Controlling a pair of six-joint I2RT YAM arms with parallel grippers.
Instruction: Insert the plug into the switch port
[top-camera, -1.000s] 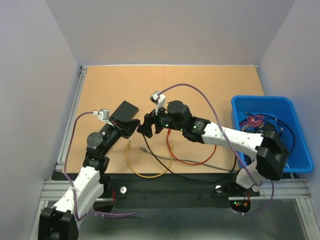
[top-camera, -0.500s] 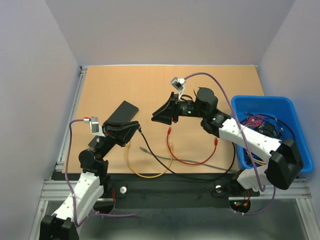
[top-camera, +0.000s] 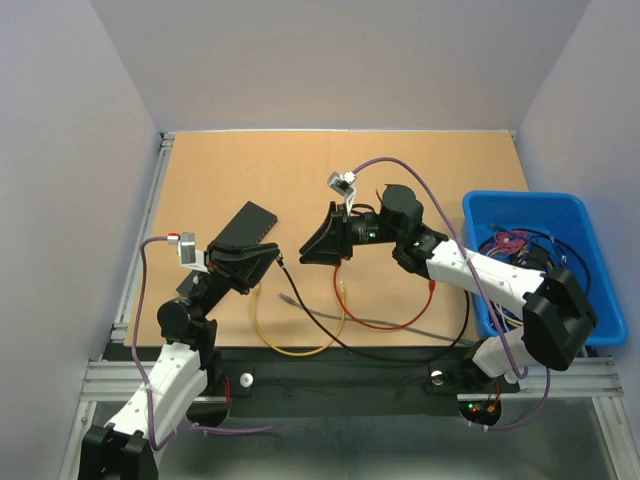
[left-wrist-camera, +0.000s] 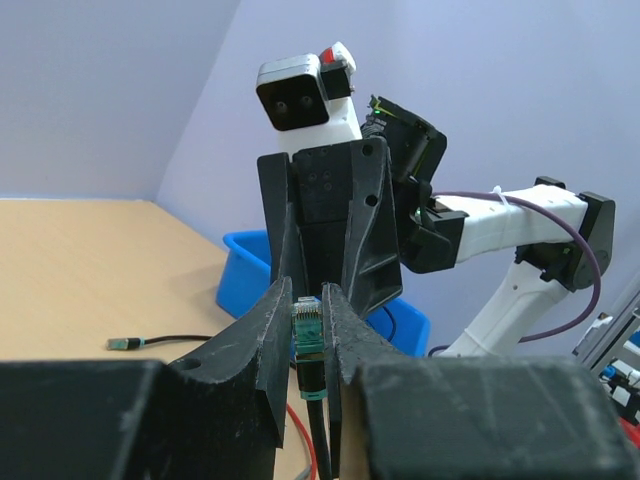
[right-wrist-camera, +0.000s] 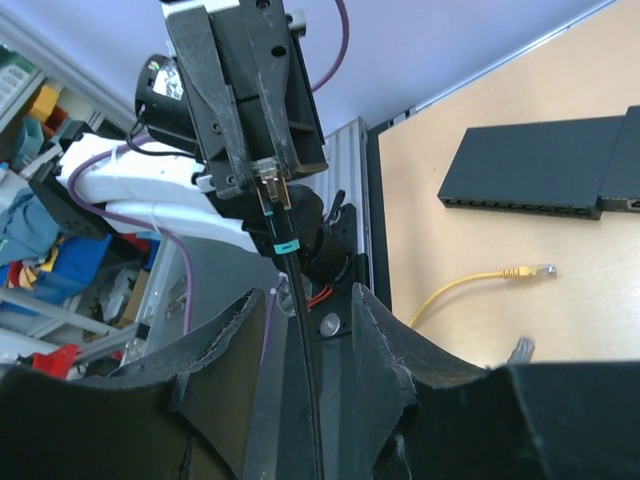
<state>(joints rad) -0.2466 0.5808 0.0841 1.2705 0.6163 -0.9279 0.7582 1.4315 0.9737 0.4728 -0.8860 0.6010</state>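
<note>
Handover stage above the counter: the left end effector (left-wrist-camera: 308, 300) pinches the green plug (left-wrist-camera: 307, 328) of a black cable (right-wrist-camera: 292, 280) between fingers closed almost together, holding it off the counter (top-camera: 300, 170) just to the right of the switch. The right end effector (top-camera: 318, 240) hangs further right of the switch, facing the plug with its fingers partly open and nothing between them.

The plug appears secured but not yet seated. The row of ports shows along the switch's long right-hand side, and the plug sits above that level. The next move likely calls for bringing the right end effector in to the plug and gripping it.

Left of the switch, the counter ends at a metal rail (top-camera: 150, 215), leaving little margin there. Beyond the switch's far end the counter lies bare. On its near side lie loops of yellow cable (top-camera: 290, 348) and red cable (top-camera: 395, 322), which could snag a low approach. A blue bin (top-camera: 520, 197) sits well to the right of the switch.
</note>
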